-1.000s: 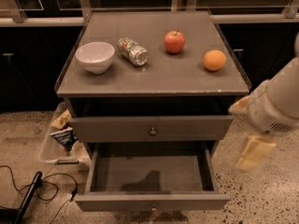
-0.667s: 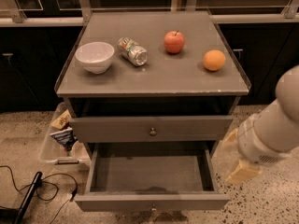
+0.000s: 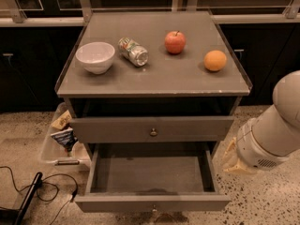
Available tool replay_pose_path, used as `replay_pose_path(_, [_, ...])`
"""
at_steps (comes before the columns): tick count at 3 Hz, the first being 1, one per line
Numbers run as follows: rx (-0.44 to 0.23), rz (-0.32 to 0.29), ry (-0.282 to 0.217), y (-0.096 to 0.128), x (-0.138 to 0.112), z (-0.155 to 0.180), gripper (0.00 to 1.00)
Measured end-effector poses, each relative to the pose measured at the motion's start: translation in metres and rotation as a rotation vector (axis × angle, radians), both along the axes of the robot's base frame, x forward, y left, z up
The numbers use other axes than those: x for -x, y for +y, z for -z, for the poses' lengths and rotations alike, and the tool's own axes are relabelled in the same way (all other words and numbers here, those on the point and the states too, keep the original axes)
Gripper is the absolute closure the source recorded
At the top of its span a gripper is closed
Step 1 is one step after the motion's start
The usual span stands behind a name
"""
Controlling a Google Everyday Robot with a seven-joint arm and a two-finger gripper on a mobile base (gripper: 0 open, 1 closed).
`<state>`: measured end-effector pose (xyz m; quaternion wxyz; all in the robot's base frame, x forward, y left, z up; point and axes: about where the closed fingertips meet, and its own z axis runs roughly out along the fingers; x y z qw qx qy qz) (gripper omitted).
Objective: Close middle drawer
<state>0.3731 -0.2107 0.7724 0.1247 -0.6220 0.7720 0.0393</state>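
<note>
**Drawer unmoved, gripper now at its right side**

Your middle drawer stands pulled well out toward the near edge of the view. Its grey inside is in plain sight and its small brass knob sits at the centre of the front. It lies just where it did a second ago and has not shifted. Above and behind it, the upper drawer shows its flat front, set much farther back.

What has changed is your arm. A second ago the white arm stood higher on the right, with the gripper hanging below it and farther right. Now the arm has dropped and the gripper has come left. It sits just beside the right side wall of the middle drawer, about halfway along the drawer's depth, over the speckled floor. You cannot tell whether it touches that wall. The gripper is nearly closed.

On the cabinet top everything lies as before. A white bowl is at the left, a can lies on its side just right of it, then come a red apple and an orange. On the floor left of the cabinet, a clear bin holds packets, and a black cable trails nearer to you.
</note>
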Motion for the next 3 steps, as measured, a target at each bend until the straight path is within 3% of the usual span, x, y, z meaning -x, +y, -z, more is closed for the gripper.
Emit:
replay_pose_path(1, [-0.045, 0.012, 0.062, 0.007, 0.013, 0.050, 1.00])
replay_pose_path(2, [-0.114, 0.011, 0.141, 0.016, 0.041, 0.127, 1.00])
replay_pose_path(3, [-0.180, 0.011, 0.145, 0.016, 0.048, 0.209, 1.00])
